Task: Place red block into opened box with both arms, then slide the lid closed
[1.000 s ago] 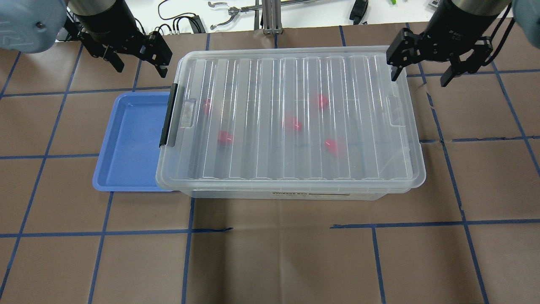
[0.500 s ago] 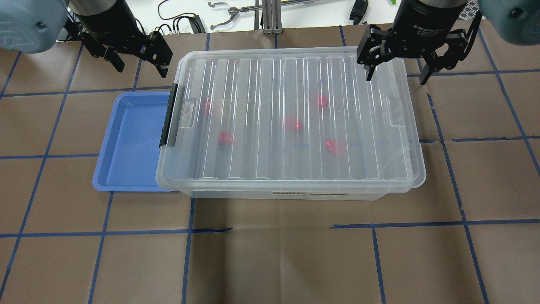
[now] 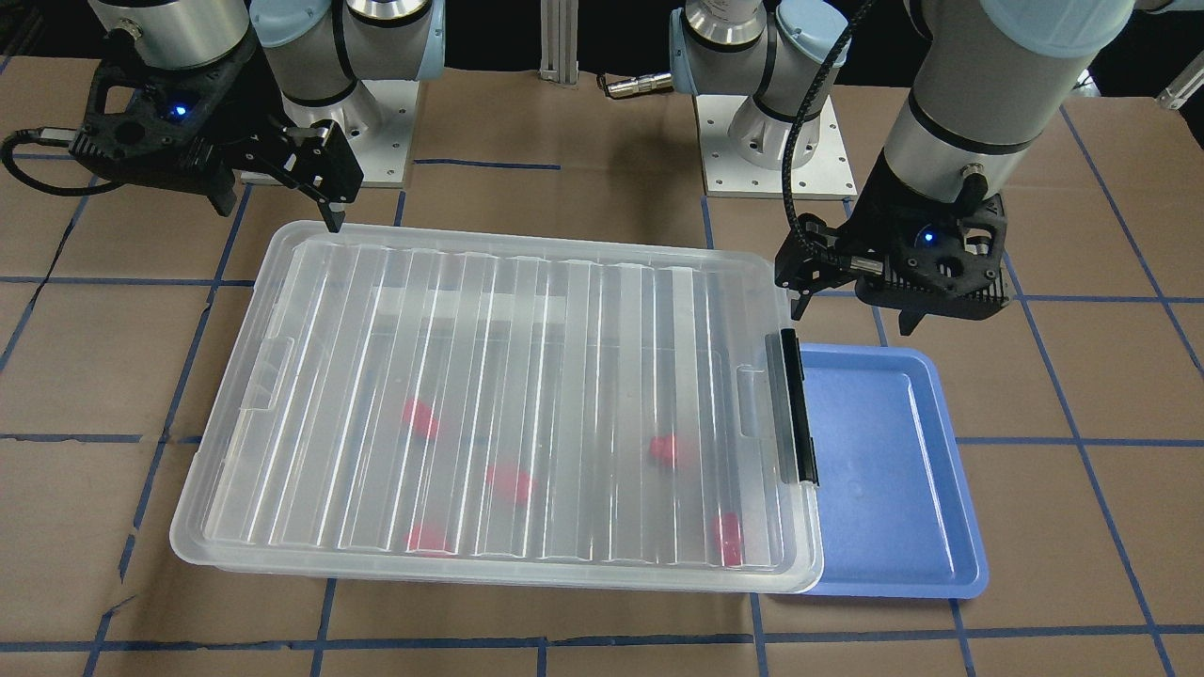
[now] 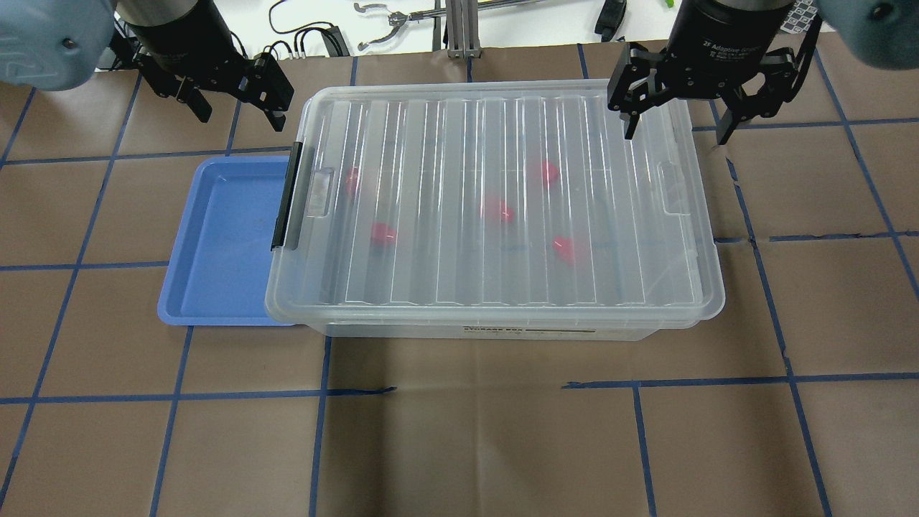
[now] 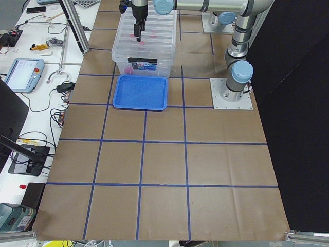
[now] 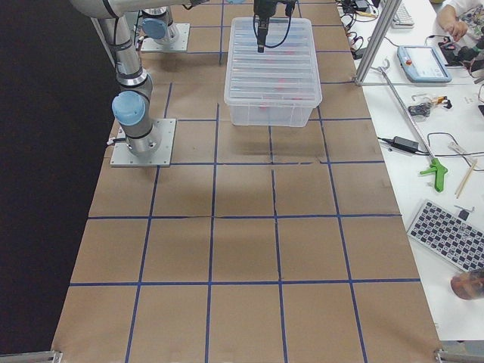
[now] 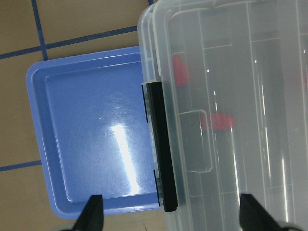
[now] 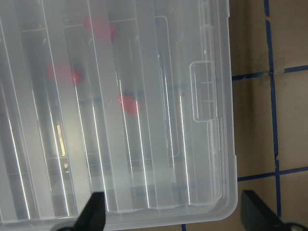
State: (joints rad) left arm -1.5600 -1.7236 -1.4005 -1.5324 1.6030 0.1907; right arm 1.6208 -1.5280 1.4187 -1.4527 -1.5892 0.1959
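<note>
The clear box [image 4: 502, 332] stands mid-table with the ribbed clear lid [image 4: 445, 237] lying over it and covering it. Several red blocks show blurred through the lid, one near the middle [image 4: 497, 210] [image 3: 509, 483] [image 8: 129, 104]. The black latch bar [image 4: 287, 197] [image 7: 161, 149] is on the box's left short end. My left gripper [image 4: 240, 117] [image 3: 851, 318] hangs open above the table, off the box's far-left corner, holding nothing. My right gripper [image 4: 677, 134] [image 3: 278, 214] is open over the lid's far-right corner, also holding nothing.
A blue tray [image 4: 222, 237] [image 3: 884, 470] [image 7: 91, 144] lies empty against the box's latch end, partly under it. Cables and tools lie on the white bench [image 4: 402, 29] beyond the table's far edge. The arm bases [image 3: 771, 141] stand on the near side of the box.
My right gripper has swung left, from beside the box's far-right corner to above the lid's corner, then held still. The left gripper, box, lid and blocks have not moved.
</note>
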